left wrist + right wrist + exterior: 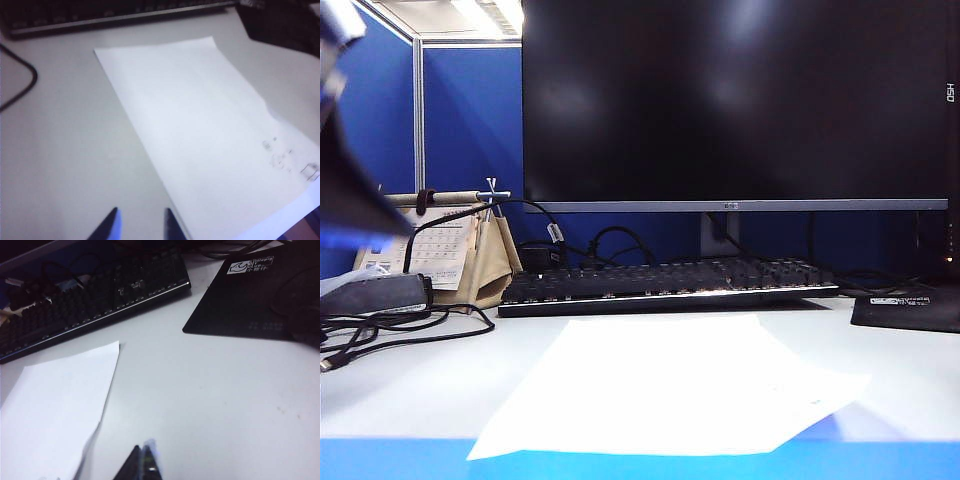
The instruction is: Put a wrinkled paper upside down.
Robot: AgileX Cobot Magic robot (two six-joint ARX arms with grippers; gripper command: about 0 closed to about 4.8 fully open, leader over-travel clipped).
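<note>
1. Wrinkled paper (670,385) lay flat on the white table (410,395), just in front of the keyboard (670,283), one corner reaching over the blue front edge (880,460) of the table.
2. Faint small print showed near one corner of the sheet in the left wrist view; no way to tell from that alone which face was up, so no judging whether the flip was done.
3. Left gripper (141,225) hovered above bare table just beside a long edge of the sheet, fingers apart, nothing between them.
4. Right gripper (143,462) hung over open table between the sheet and the black mat (260,295), fingers pressed together, holding nothing.
5. Judged step: both grippers off the paper, either before a pick or after a release.
6. If a flip was yet to come: called for a pinch at a free edge, best the overhanging corner, then a lift and a turn-over.
7. Room: clear table toward the mat; keyboard close behind the sheet; cables (390,330) and desk calendar (445,250) well off to the left.
</note>
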